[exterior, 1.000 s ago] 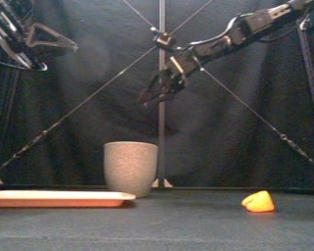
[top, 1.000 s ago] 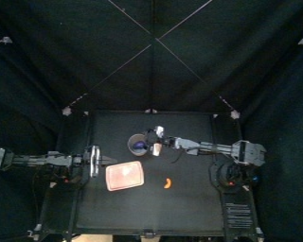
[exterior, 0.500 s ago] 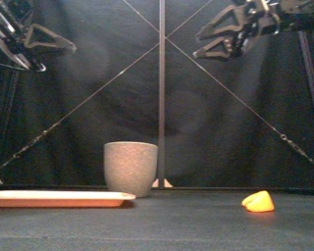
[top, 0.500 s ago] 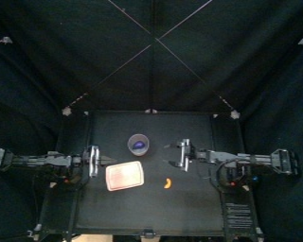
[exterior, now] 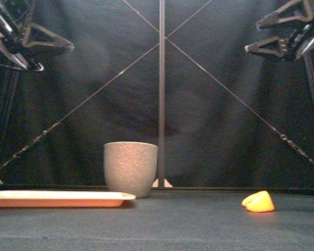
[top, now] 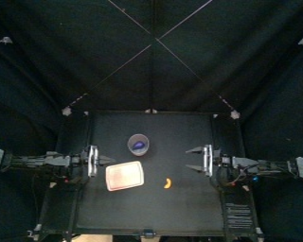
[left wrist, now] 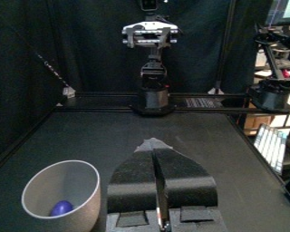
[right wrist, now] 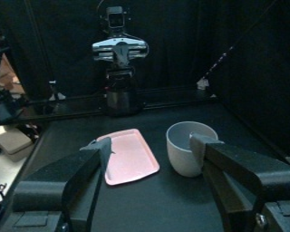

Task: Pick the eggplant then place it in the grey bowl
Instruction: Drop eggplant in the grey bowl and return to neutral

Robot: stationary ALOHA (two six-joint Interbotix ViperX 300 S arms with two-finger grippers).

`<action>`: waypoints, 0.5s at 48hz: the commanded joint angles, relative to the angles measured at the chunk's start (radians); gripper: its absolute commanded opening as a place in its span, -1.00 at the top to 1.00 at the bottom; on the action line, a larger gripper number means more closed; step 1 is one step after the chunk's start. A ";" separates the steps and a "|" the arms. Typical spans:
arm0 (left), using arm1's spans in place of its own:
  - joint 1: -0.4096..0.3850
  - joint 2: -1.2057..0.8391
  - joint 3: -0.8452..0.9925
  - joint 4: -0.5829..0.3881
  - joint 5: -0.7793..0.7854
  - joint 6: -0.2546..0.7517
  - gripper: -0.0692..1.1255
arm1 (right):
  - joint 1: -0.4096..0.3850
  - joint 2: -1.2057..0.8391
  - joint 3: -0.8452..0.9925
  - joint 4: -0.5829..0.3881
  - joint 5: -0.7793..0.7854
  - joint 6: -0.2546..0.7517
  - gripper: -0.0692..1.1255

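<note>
Withdrawn to its own side since the earlier frame, the right end effector (exterior: 255, 34) hung high over the worktop (top: 192, 203), jaws spread wide and empty. Well away from it, the eggplant (left wrist: 61, 207) sat inside the grey bowl (exterior: 130, 169), nearer the left end effector (left wrist: 156, 143), whose jaws were pressed together.

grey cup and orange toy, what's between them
Nothing: in the front view the table is bare between the grey cup and the orange toy.
</note>
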 commanded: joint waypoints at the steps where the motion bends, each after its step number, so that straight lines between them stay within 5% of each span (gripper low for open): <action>1: 0.003 0.002 -0.012 0.003 -0.003 0.002 0.90 | 0.005 -0.011 0.023 0.026 -0.008 -0.006 -0.79; 24: 0.002 0.003 -0.011 0.002 -0.003 0.002 0.90 | 0.005 -0.005 0.041 0.029 -0.008 -0.008 -0.79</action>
